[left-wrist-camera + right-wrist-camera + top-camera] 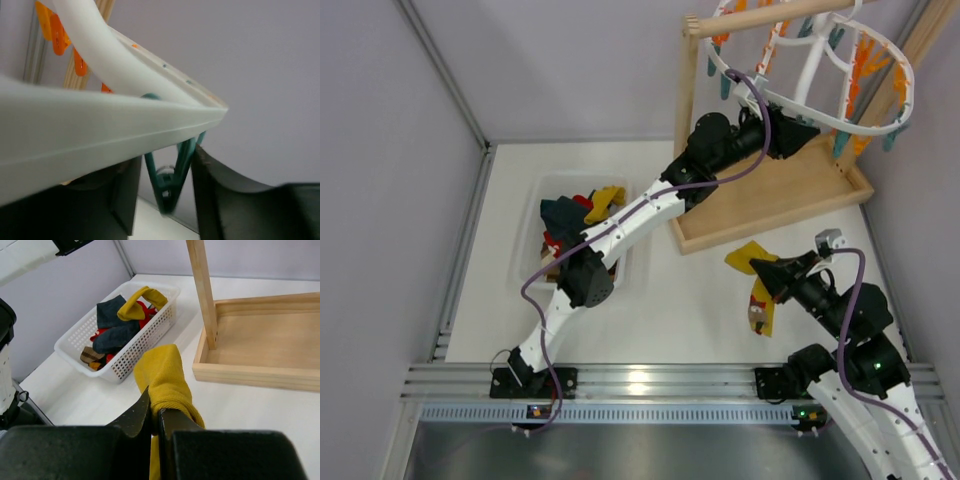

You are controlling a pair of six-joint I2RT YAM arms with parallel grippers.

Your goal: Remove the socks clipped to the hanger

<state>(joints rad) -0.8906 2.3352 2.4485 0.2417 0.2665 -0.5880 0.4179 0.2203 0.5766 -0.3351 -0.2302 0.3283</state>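
The white oval hanger (880, 112) hangs from the wooden stand at the back right, its rim lined with orange and teal clothespins. My left gripper (806, 136) is up under its near rim. In the left wrist view it (165, 197) is open, with a teal clothespin (172, 172) between its fingers (212, 200) below the hanger rim (100, 127). No sock shows on that pin. My right gripper (760, 268) is shut on a mustard-yellow sock (751, 254) and holds it above the table. The right wrist view shows the sock (165, 372) pinched in the gripper (156, 412).
A white perforated basket (542, 196) at the left holds several socks: dark teal, red and mustard. It also shows in the right wrist view (150, 332). The light wooden stand's tray base (790, 205) lies between the basket and the right wall, with its post (202, 290) upright.
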